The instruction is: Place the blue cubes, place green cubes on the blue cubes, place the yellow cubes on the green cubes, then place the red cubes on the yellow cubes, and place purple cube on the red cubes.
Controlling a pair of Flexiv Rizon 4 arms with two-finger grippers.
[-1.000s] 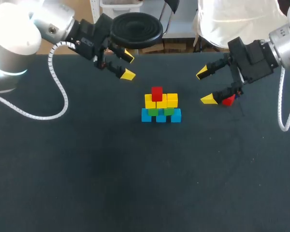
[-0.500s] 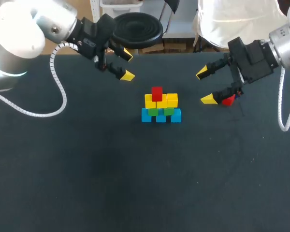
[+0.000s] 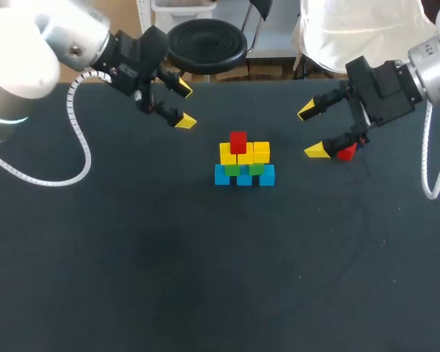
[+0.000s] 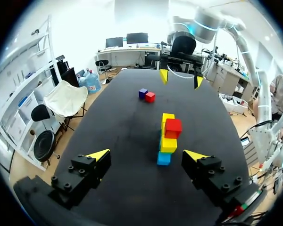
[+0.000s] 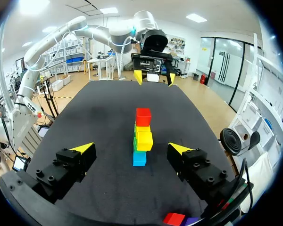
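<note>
The black table [image 3: 205, 279] holds it all. My left gripper [image 3: 183, 106] hangs over it with its two fingers spread wide, holding nothing. My right gripper [image 3: 312, 130] is spread wide too, with nothing in it. The cube tower [image 3: 243, 161] stands between them, ahead of both: blue at the bottom, then green, then yellow, and one red cube on top [image 3: 238, 141]. A loose red cube [image 5: 174, 218] and a purple cube [image 5: 193, 221] sit side by side under my right gripper.

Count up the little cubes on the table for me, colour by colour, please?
blue cubes: 3
green cubes: 2
yellow cubes: 3
red cubes: 2 (one stacked, one loose)
purple cube: 1
Total: 11
</note>
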